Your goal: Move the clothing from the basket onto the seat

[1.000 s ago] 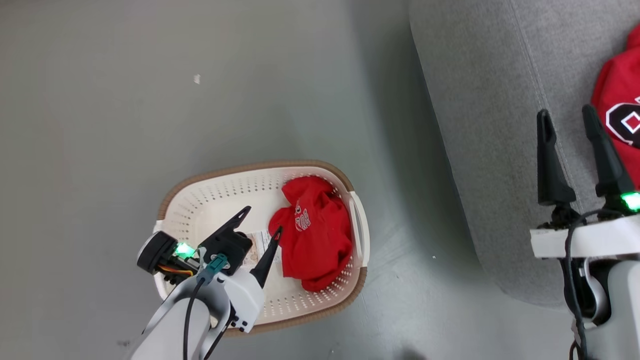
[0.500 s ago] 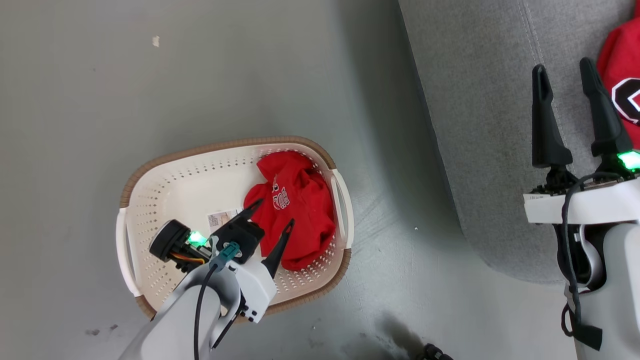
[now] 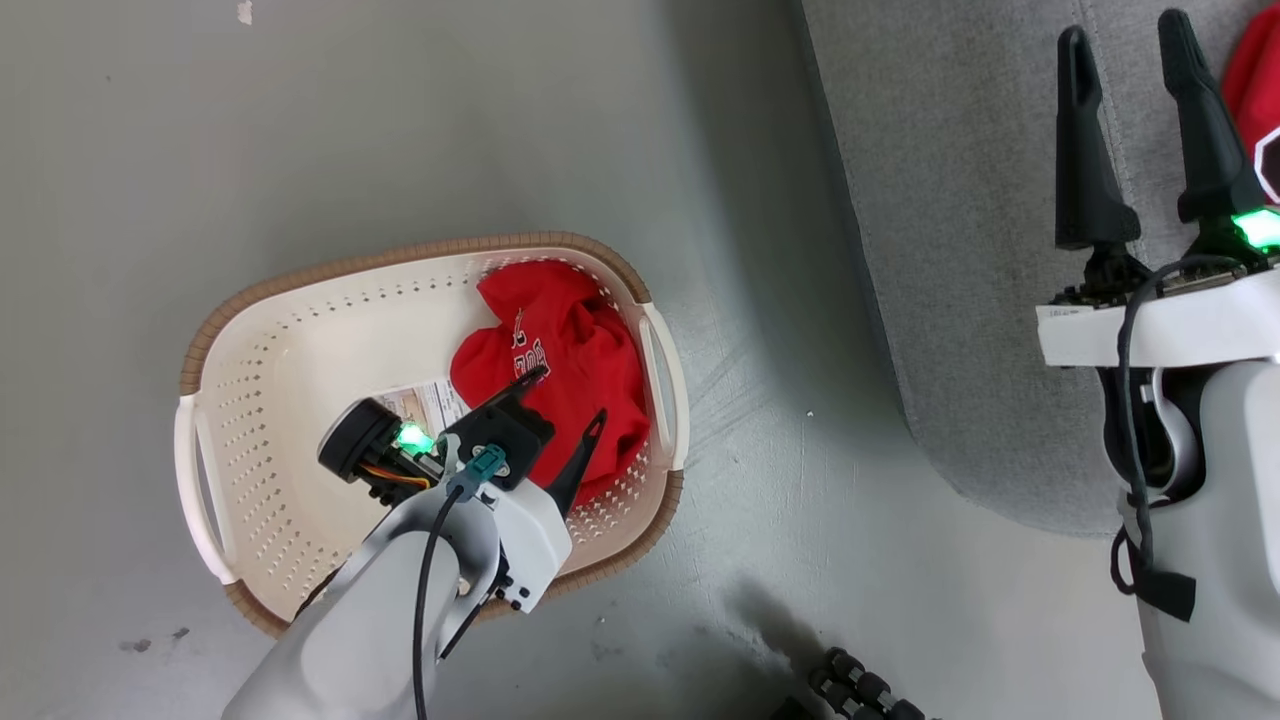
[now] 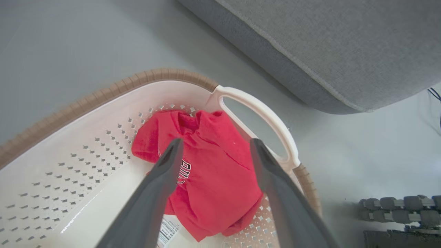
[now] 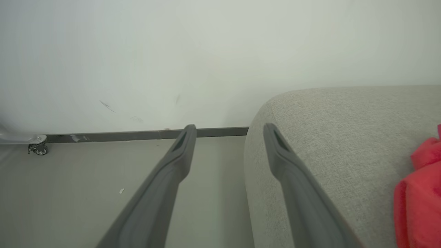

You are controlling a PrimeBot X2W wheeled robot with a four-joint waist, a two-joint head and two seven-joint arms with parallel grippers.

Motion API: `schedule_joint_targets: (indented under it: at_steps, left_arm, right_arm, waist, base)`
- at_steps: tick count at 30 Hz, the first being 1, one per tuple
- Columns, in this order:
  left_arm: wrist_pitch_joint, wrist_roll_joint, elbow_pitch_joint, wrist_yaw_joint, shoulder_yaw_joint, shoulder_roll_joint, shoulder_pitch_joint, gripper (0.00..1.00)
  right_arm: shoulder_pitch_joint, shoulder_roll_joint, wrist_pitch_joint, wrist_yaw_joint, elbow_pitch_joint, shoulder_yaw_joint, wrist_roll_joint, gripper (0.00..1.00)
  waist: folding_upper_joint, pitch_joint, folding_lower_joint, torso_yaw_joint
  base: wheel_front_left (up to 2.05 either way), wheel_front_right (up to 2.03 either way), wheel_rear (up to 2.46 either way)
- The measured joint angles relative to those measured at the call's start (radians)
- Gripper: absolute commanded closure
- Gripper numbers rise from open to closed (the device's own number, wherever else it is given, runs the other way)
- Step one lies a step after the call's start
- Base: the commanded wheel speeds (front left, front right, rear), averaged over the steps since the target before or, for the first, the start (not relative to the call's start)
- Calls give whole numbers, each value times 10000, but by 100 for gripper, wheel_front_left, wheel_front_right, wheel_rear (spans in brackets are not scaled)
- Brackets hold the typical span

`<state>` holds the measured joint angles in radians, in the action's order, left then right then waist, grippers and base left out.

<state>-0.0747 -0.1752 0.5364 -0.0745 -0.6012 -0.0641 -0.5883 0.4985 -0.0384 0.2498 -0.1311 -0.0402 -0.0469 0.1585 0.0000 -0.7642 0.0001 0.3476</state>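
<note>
Grey floor; basket beside seat. At basket's seat-side end, red garment bunched, just ahead of left end effector, spread wide, empty. Over seat, right end effector also spread, near second garment.

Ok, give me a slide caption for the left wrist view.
Open left tool aimed at the red garment lying in the basket, sofa beyond.
</note>
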Motion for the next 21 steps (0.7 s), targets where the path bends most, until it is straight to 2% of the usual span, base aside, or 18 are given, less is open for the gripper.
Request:
schedule_joint_targets:
  at_steps: [16,21]
  left_arm:
    - [311,-387,909,-79,-222,40,-467,0]
    - [552,-945,1185,-71,-27,54,-582,0]
  right_arm:
    - [1209,-2,25,0,518,307,178,0]
    - [1309,-2,25,2,560,351,341,0]
  waist:
    - [0,-782,0,260]
    - [0,-933,0,383]
  base:
    - [0,0,0]
    - [0,0,0]
